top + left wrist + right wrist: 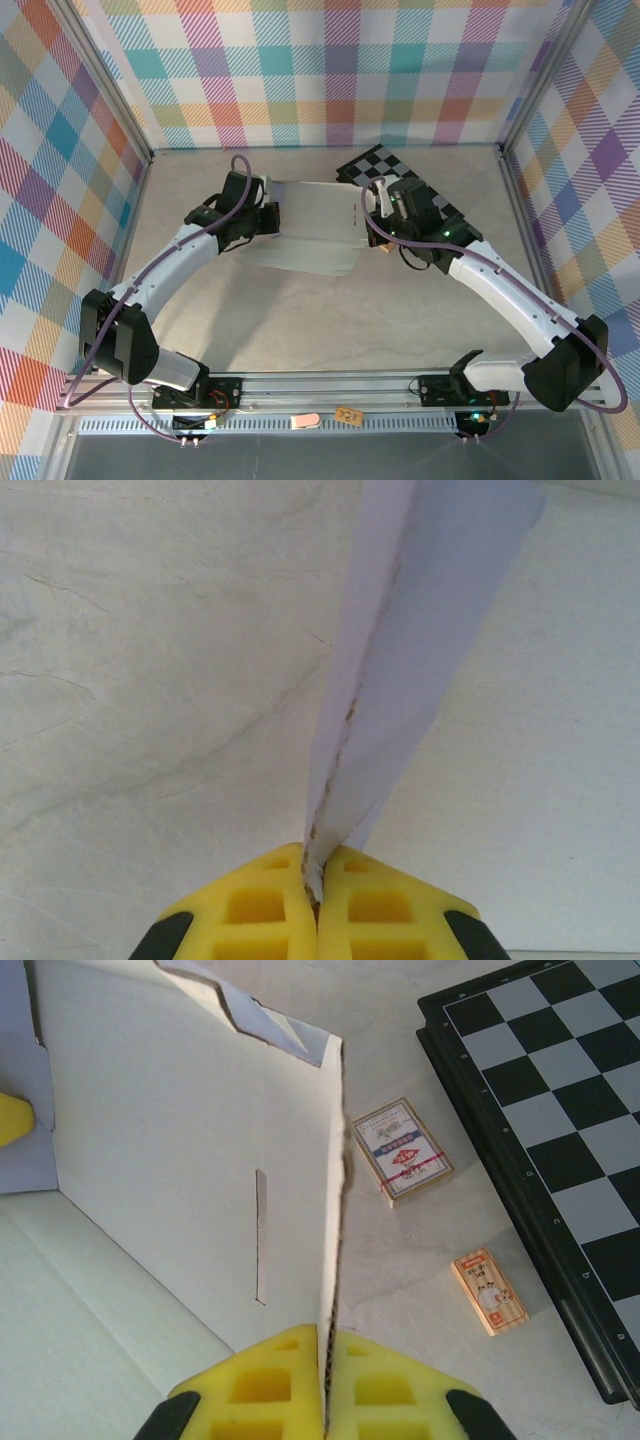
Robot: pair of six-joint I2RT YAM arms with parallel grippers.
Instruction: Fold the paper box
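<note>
Box clamped on both sides.
From above, it spans between the left gripper and the right gripper, toward the back of the pale table. Each wrist view shows yellow jaws pressed together on a cardboard edge. The right wrist view adds two card packs beside the checkerboard. Plaid walls surround the table.

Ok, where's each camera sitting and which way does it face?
Top external: above and behind, looking down on both arms, paper box and checkerboard.
Left wrist: looks along the left pincer, shut on the box's edge.
Right wrist: looks along the right pincer, shut on another edge.
Shared: top and right wrist both show the checkerboard.
</note>
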